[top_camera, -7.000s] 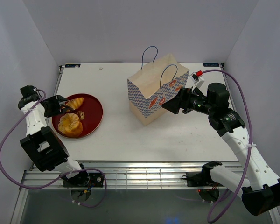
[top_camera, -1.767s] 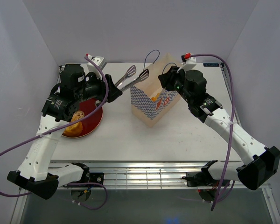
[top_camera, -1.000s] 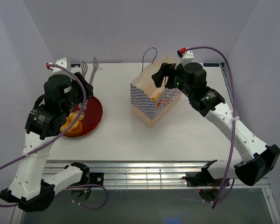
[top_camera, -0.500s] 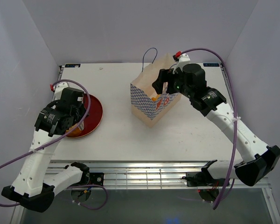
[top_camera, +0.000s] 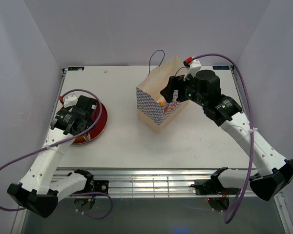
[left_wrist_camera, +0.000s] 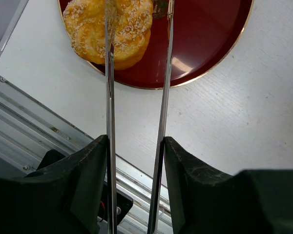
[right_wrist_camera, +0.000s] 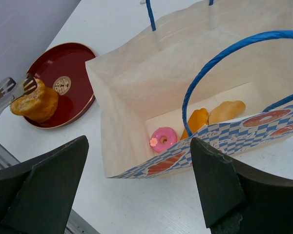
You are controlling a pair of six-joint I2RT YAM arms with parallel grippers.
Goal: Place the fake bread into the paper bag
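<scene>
The left gripper point(left_wrist_camera: 136, 142) was clenched on the long silver tongs point(left_wrist_camera: 110, 87), its two fingers pressed against the outer sides of the tongs' two arms near the handle end. That left the arms squeezed to a narrow gap. The arms reached out over the dark-red plate point(left_wrist_camera: 210, 39). One crossed the top of a single piece of fake bread point(left_wrist_camera: 132, 34), a sesame-speckled golden bun, and the other ran along the bun's edge. In the right wrist view the tongs' tips rested against the upper side of that bun, though whether they pinched it could not be told. The bun was the only piece on the plate, lying near the rim closest to the arm bases. The right gripper point(right_wrist_camera: 139, 144) was released, its jaws spread wide and holding nothing, and it hovered just above the open mouth of the paper bag point(right_wrist_camera: 132, 83). The bag stood upright on the white table point(left_wrist_camera: 234, 126), well apart from the plate. Three pieces lay on the bag's floor: one pink-topped cake point(right_wrist_camera: 163, 139) and two golden pastries point(right_wrist_camera: 198, 122) side by side, just beside it. That made four pieces in all, three in the bag and one on the plate. The bag had two blue cord handles point(right_wrist_camera: 210, 63). One arched across between the right gripper's fingers without visibly touching them, and the other rose at the far rim.
</scene>
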